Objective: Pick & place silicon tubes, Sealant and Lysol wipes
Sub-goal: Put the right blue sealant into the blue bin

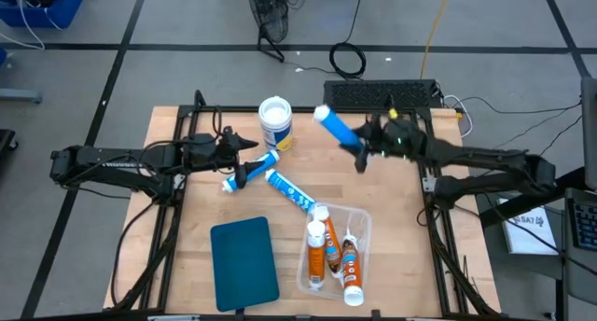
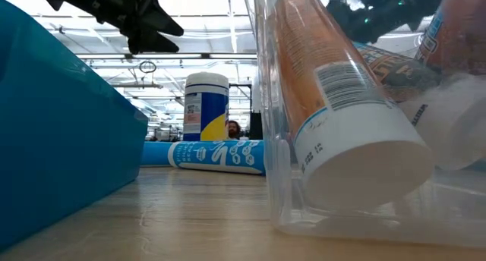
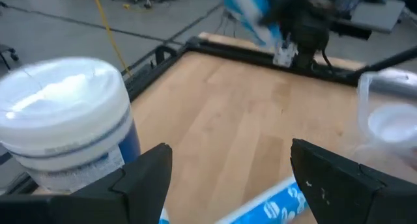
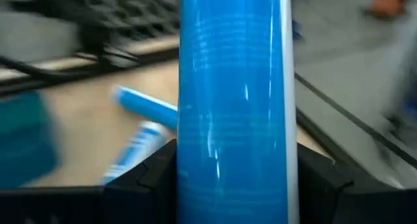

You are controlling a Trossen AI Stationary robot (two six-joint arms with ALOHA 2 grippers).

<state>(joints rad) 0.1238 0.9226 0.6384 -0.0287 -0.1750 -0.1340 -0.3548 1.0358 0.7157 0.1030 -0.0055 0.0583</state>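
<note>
Two blue tubes [image 1: 252,169] carry white print, unreadable; wipes canister [image 1: 275,122] label likewise.

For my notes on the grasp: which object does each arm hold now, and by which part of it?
The right gripper holds a blue tube by its body, fingers on both sides. The left gripper is open above another blue tube and holds nothing.

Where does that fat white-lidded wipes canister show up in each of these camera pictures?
High view: the Lysol wipes stand near the table's far edge, left of centre.
Low view: the canister stands upright mid-picture, behind a lying blue tube.
Left wrist view: it fills the picture's left, close by.
Right wrist view: not in it.
Shared landmark: that lying blue tube.
</note>
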